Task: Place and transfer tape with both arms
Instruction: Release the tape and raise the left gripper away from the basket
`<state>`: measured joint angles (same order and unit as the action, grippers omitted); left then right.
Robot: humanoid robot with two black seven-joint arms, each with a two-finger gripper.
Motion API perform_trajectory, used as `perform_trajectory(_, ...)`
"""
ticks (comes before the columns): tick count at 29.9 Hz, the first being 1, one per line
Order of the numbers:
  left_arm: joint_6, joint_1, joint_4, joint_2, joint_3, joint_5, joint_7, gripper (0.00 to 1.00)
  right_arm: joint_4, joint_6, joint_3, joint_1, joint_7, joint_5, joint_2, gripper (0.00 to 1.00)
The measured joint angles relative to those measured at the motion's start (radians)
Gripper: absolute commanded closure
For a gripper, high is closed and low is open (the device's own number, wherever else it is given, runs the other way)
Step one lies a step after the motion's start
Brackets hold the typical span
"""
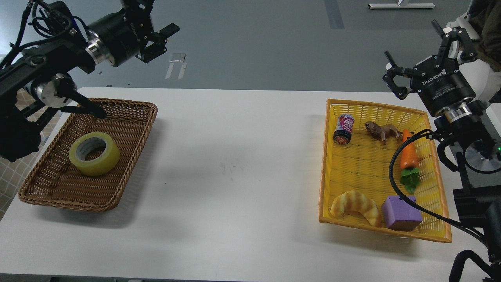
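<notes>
so the tape [94, 153] lies flat, core up, in the brown wicker basket [129, 129], with the empty, spread left gripper [158, 39] up beyond the basket, while the right gripper [395, 74], also spread, hangs far off.

A white table [235, 156] fills most of the frame, lit evenly with soft shadows. Behind it, across the top, lies a grey floor [254, 47] with pale tape marks [178, 64] at upper left and a white bar [401, 6] at upper right.
</notes>
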<state>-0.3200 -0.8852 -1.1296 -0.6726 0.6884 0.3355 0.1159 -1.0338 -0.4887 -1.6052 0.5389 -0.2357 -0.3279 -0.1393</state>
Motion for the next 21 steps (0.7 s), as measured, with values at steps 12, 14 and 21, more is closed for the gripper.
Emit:
perform_trajectory(12, -0.008, 0.167, -0.05, 0.112, 0.083, -0.038, 0.0, 0.02, 0.057, 0.0, 0.1, 0.107, 0.0, -0.002, 0.021, 0.0)
perform_trajectory(14, -0.01, 0.188, -0.057, 0.127, 0.107, -0.038, 0.0, 0.02, 0.066, 0.0, 0.111, 0.108, -0.001, -0.002, 0.035, 0.01)
perform_trajectory(21, -0.023, 0.256, -0.061, 0.177, 0.163, -0.039, 0.0, 0.02, 0.093, 0.0, 0.121, 0.093, -0.001, -0.002, 0.087, 0.01)
